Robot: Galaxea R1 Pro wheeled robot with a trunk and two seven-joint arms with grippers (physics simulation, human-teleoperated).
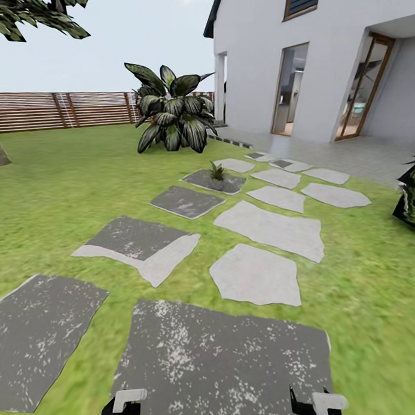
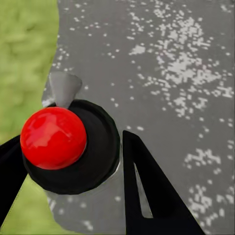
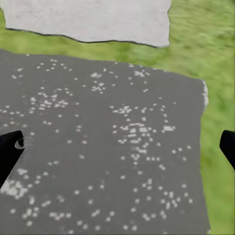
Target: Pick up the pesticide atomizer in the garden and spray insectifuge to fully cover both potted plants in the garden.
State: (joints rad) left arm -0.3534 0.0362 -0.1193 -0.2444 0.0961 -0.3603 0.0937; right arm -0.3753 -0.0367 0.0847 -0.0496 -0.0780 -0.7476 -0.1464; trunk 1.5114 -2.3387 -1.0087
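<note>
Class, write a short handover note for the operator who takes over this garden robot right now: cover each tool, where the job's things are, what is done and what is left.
Left tool: shut on what looks like the pesticide atomizer, seen end-on with a red knob, a black cap and a grey nozzle.
Right tool: open, empty, over a dark stepping stone.
One potted plant stands on a stone ahead, in front of the big bush. I cannot place the second one.
Done: the atomizer appears picked up.
Left: drive to the plant, spray it, then find and spray the second.
</note>
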